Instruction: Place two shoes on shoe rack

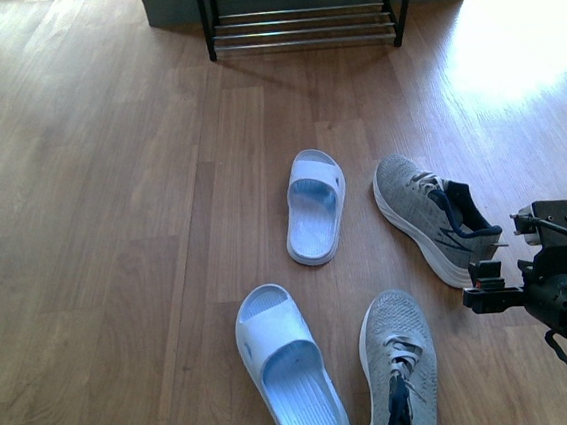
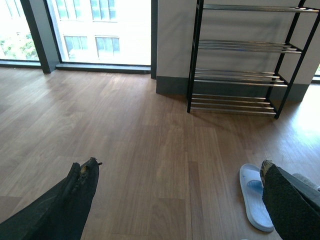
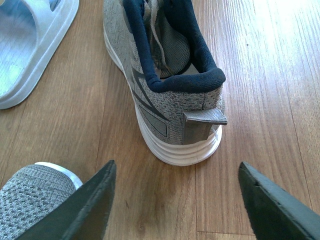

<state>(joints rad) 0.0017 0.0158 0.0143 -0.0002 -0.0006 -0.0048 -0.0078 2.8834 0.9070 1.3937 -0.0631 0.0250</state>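
The farther sneaker (image 1: 433, 216) lies on the wooden floor (image 1: 115, 239) with its navy-collared heel just ahead of the right gripper (image 1: 487, 288), not touching it. That gripper's fingers are spread wide, framing the heel. The nearer sneaker (image 1: 399, 367) sits close by on this gripper's left, toe pointing forward. Two white slides (image 1: 315, 206) lie further left. The shoe rack (image 1: 305, 19) stands well ahead of both grippers, bare. The left gripper (image 2: 177, 165) hovers above the floor, also spread and holding nothing.
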